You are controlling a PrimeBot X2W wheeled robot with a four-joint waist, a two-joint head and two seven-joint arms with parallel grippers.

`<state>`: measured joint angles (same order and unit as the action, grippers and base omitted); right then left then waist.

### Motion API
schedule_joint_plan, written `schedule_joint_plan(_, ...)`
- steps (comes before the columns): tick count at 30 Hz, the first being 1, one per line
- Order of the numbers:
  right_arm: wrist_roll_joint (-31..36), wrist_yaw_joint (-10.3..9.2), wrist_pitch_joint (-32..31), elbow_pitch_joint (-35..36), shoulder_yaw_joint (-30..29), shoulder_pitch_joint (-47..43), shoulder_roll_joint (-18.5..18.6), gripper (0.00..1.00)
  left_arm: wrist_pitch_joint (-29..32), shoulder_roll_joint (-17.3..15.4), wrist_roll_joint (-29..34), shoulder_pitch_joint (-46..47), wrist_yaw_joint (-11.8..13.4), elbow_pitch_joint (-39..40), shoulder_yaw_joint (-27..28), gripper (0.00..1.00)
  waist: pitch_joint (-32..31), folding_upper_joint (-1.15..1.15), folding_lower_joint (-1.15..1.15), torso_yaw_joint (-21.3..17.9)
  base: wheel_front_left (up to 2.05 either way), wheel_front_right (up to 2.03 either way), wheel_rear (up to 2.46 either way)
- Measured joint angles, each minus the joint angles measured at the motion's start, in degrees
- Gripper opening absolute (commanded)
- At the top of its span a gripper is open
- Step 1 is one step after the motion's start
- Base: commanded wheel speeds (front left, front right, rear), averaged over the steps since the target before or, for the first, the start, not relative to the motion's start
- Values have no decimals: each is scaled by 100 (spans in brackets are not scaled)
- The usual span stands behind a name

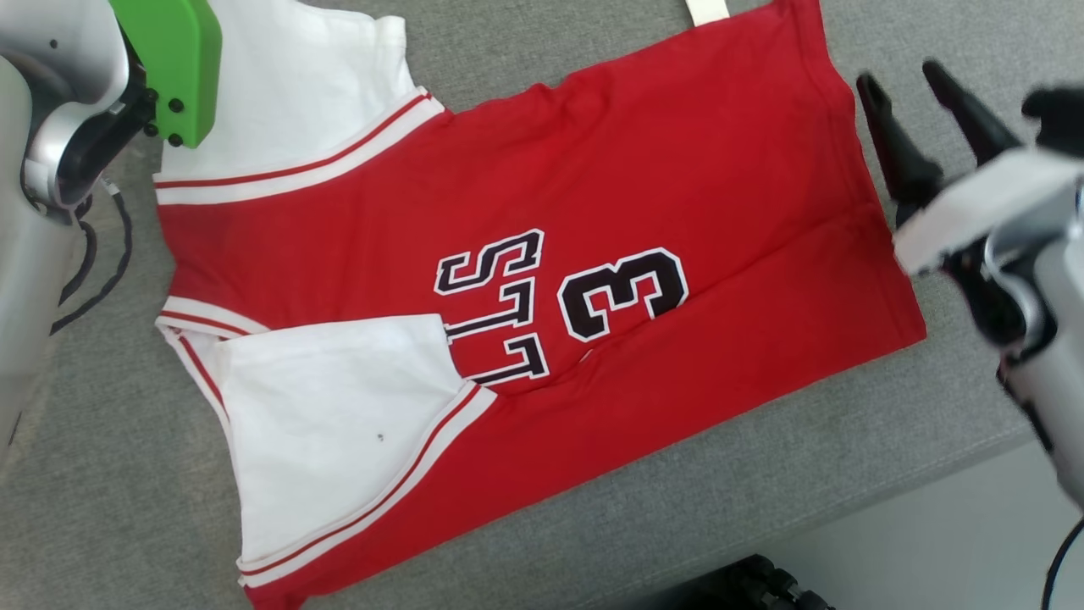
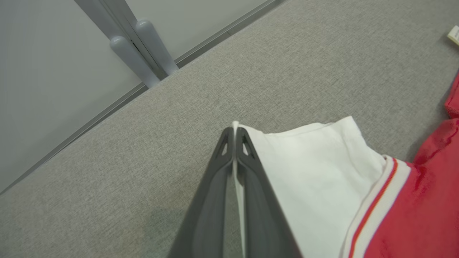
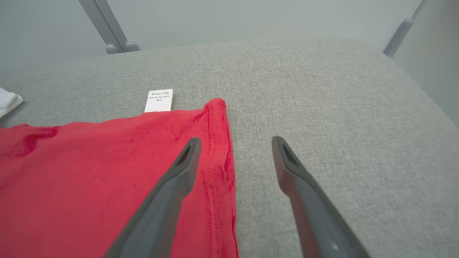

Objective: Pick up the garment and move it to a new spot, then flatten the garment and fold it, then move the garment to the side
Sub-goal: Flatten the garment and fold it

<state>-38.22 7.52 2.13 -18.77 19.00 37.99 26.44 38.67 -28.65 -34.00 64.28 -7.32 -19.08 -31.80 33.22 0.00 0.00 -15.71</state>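
Left gripper [image 2: 235,134] clamped on white sleeve [image 2: 315,168] of garment [image 1: 593,195] so I can tug it flat; right gripper [image 3: 236,140] open astride hem [image 3: 218,150].

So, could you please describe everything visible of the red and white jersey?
The red cloth jersey with white sleeves, striped trim and a black number 3 lies on the grey fabric surface with one sleeve folded over its front. A white label sticks out at its hem. The left pincer is shut on one white sleeve's edge; the open right pincer straddles the hem corner.
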Motion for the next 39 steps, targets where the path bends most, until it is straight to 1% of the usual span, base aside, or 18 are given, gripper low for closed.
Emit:
schedule_joint_plan(2,114,2,-539,-275,-30,436,-24,100,-54,12,-76,2,-5,56,-42,0,-51,0,0,45,0,0,0)
schedule_joint_plan(4,187,1,-1205,-628,-54,881,-104,100,-101,24,-116,3,-5,118,-133,0,-89,0,0,124,0,0,0)
schedule_joint_plan(7,336,1,-1982,-1126,-73,1431,-297,100,-170,36,-176,20,-7,268,-270,0,-109,0,0,275,0,0,0)
schedule_joint_plan(10,512,1,-2354,-1480,-97,1788,-380,100,-203,32,-233,37,-7,379,-361,0,-98,0,0,421,0,0,0)
schedule_joint_plan(14,730,1,-2646,-1923,-182,2069,-437,100,-249,22,-280,45,-7,414,-416,0,-63,0,0,609,0,0,0)
schedule_joint_plan(20,770,2,-2899,-2192,-234,2267,-561,100,-289,-26,-353,45,-7,391,-436,0,-19,0,0,763,0,0,0)
schedule_joint_plan(21,784,2,-2932,-2226,-244,2275,-565,94,-292,-33,-368,45,-7,387,-436,0,-16,0,0,767,0,0,0)
schedule_joint_plan(23,871,2,-2962,-2293,-278,2296,-566,87,-293,-36,-370,45,-7,379,-442,0,-15,0,0,764,0,0,0)
schedule_joint_plan(25,923,2,-2986,-2337,-322,2331,-581,86,-293,-44,-372,45,-7,376,-445,0,-16,0,0,754,0,0,0)
schedule_joint_plan(26,954,2,-2988,-2347,-339,2337,-599,82,-292,-49,-377,45,-7,371,-449,0,-17,0,0,746,0,0,0)
schedule_joint_plan(27,969,2,-3003,-2353,-354,2337,-621,69,-292,-57,-378,46,-7,369,-455,0,-18,0,0,738,0,0,0)
schedule_joint_plan(28,972,2,-3004,-2357,-361,2337,-638,53,-292,-62,-378,46,-7,368,-460,0,-19,0,0,732,0,0,0)
schedule_joint_plan(30,1001,2,-3009,-2358,-391,2337,-668,38,-292,-68,-378,54,-7,367,-475,0,-21,0,0,720,0,0,0)
schedule_joint_plan(31,1006,2,-3012,-2358,-405,2337,-676,33,-292,-71,-378,62,-7,366,-481,0,-20,0,0,717,0,0,0)
schedule_joint_plan(32,1009,2,-3014,-2357,-419,2337,-683,22,-292,-74,-379,68,-7,366,-482,0,-19,0,0,715,0,0,0)
schedule_joint_plan(33,1009,2,-3028,-2351,-430,2337,-691,15,-289,-76,-379,71,-7,364,-488,0,-16,0,0,715,0,0,0)
schedule_joint_plan(34,1009,2,-3027,-2342,-433,2337,-695,0,-286,-76,-379,74,-7,361,-494,0,-12,0,0,716,0,0,0)
schedule_joint_plan(39,1010,2,-2922,-2257,-489,2336,-702,0,-379,-79,-361,130,-5,385,-514,0,9,0,0,727,0,0,0)
